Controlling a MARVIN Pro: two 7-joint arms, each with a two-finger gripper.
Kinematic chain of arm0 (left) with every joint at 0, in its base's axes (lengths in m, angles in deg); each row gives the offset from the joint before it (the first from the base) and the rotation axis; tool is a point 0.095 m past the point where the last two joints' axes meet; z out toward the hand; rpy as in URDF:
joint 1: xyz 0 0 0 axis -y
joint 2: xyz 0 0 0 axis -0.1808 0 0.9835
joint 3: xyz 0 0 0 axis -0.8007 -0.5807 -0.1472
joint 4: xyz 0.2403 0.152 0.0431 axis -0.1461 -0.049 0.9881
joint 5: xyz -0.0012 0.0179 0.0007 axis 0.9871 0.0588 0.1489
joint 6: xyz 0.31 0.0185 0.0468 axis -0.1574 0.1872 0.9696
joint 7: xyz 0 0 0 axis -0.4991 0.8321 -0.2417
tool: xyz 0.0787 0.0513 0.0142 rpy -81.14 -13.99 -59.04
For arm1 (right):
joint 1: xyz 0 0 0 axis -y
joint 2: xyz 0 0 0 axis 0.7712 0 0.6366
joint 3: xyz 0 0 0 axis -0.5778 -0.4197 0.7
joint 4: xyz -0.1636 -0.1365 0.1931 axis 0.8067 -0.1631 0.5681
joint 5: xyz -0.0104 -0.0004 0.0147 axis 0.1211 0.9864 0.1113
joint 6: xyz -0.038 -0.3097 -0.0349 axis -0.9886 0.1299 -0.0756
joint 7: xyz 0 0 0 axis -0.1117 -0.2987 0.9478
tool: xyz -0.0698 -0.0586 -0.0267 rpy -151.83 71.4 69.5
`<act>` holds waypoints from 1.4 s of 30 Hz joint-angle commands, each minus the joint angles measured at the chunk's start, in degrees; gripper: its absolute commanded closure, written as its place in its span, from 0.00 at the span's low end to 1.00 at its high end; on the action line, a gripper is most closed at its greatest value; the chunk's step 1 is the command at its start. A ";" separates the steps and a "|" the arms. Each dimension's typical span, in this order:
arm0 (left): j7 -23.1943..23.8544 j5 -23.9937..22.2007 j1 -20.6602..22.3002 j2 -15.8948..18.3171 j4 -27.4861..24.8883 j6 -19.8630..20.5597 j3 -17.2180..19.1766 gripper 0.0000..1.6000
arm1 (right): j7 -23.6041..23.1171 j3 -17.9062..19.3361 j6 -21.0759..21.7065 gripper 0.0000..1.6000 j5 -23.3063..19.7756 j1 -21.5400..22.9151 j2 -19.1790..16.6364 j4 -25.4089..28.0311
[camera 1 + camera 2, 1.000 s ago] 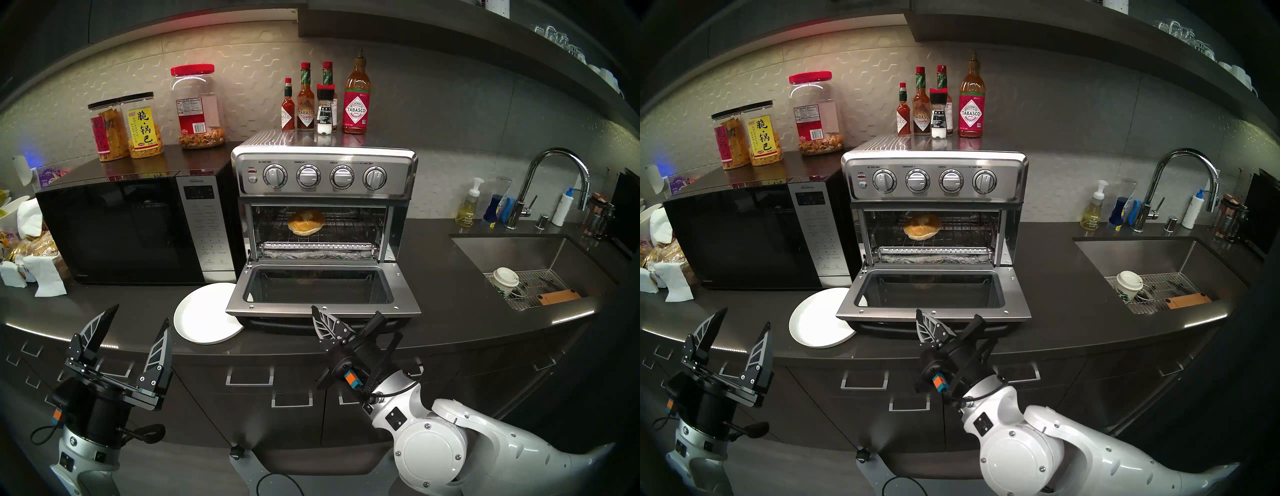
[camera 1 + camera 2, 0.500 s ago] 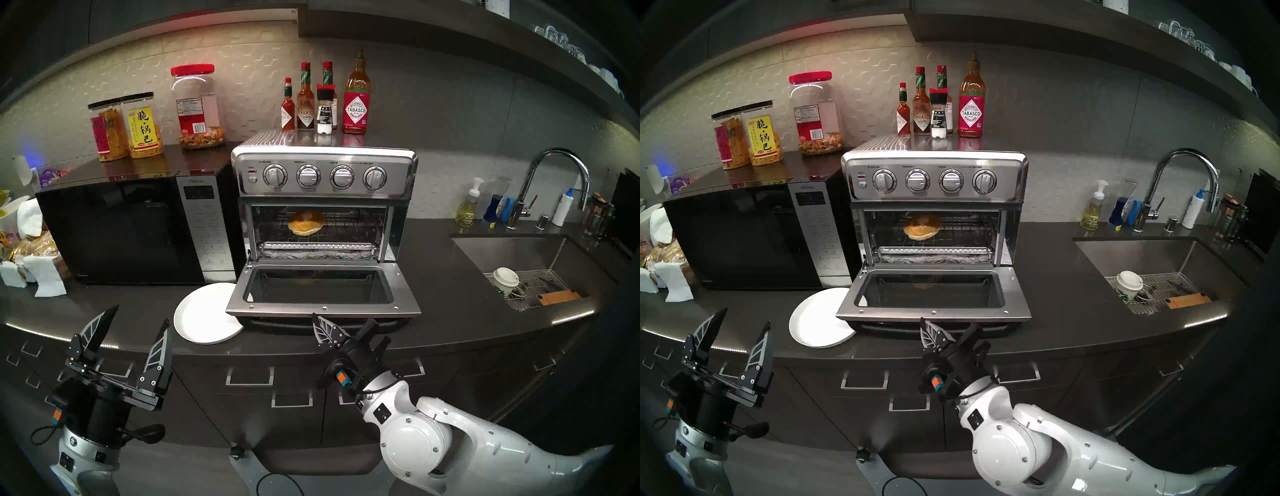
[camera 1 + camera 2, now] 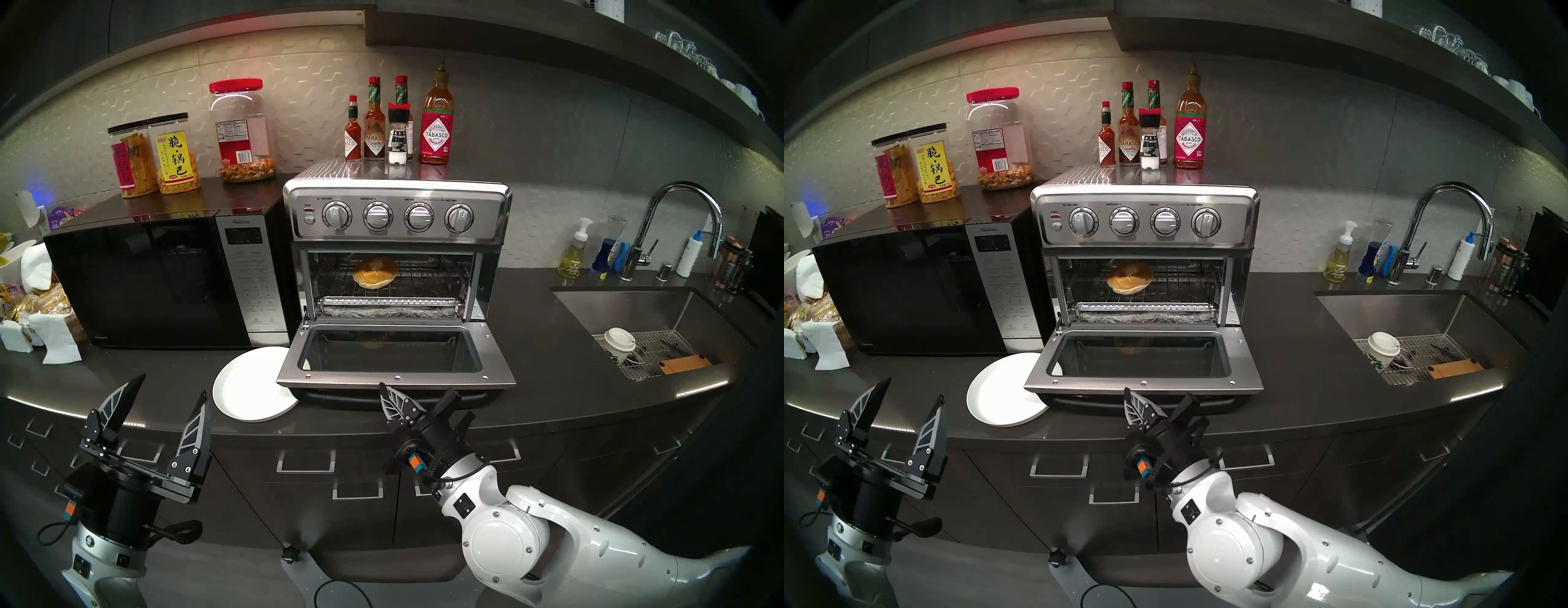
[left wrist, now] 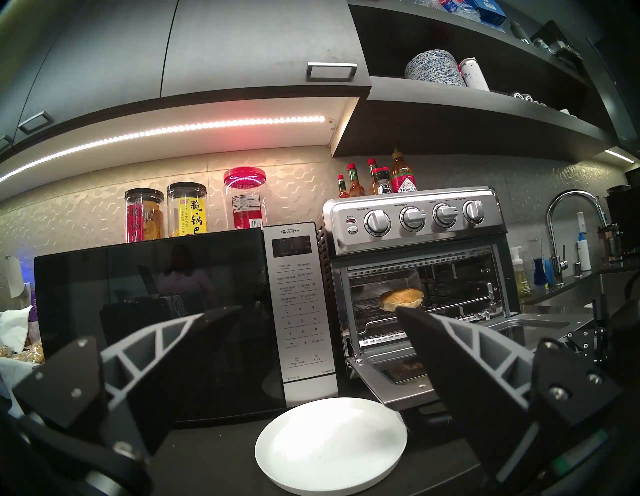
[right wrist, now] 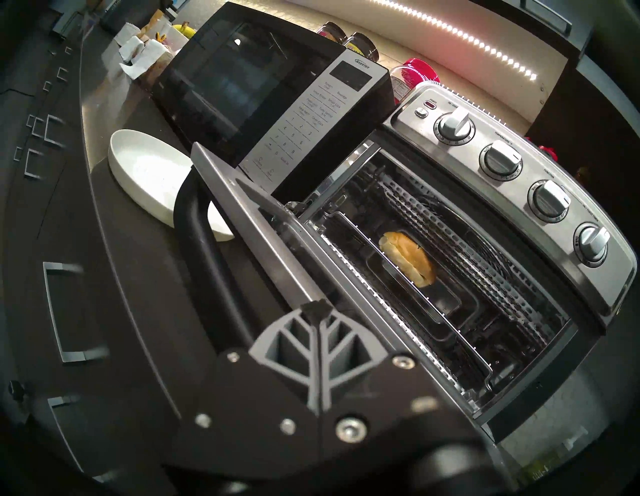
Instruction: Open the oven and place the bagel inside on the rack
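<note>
The stainless oven (image 3: 396, 216) stands with its glass door (image 3: 394, 379) dropped flat open. The golden bagel (image 3: 375, 274) lies on the wire rack (image 3: 428, 280) inside, left of centre; it also shows in the right wrist view (image 5: 408, 258) and the left wrist view (image 4: 401, 299). My right gripper (image 3: 384, 387) is shut and empty, just in front of the door's front edge, above its black bar handle (image 5: 194, 242). My left gripper (image 3: 174, 386) is open and empty, over the counter's front edge to the left of a white plate (image 3: 250, 386).
A black microwave (image 3: 148, 280) stands left of the oven, with snack jars (image 3: 174, 157) on top. Sauce bottles (image 3: 437, 127) stand on the oven. A foil-covered tray (image 3: 390, 313) lies under the rack. The sink (image 3: 636, 314) with a paper cup (image 3: 619, 344) is at the right.
My right arm has moved down a little, close to the oven door's front edge, still shut. The bagel, the door and the left arm have not moved.
</note>
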 commanded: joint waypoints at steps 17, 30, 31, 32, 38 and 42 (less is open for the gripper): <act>0.02 -0.01 -0.02 -0.17 -1.29 0.15 0.09 0.00 | 0.40 0.02 -1.34 1.00 0.39 -0.70 -0.88 0.19; 0.11 -0.02 0.01 -0.25 -1.29 0.18 0.10 0.00 | 0.17 0.11 -1.85 1.00 0.54 -0.41 -0.16 -1.42; 0.11 -0.02 0.01 -0.25 -1.29 0.18 0.10 0.00 | 0.17 0.11 -1.85 1.00 0.54 -0.41 -0.16 -1.42; 0.12 -0.03 0.01 -0.25 -1.29 0.18 0.10 0.00 | 0.14 0.12 -1.87 1.00 0.56 -0.36 -0.09 -1.54; 0.16 -0.03 0.03 -0.29 -1.29 0.19 0.11 0.00 | -0.17 0.19 -2.04 1.00 0.60 0.37 0.76 -2.86; 0.19 -0.04 0.05 -0.31 -1.29 0.19 0.11 0.00 | -0.43 0.27 -2.19 1.00 0.54 1.13 1.64 -3.95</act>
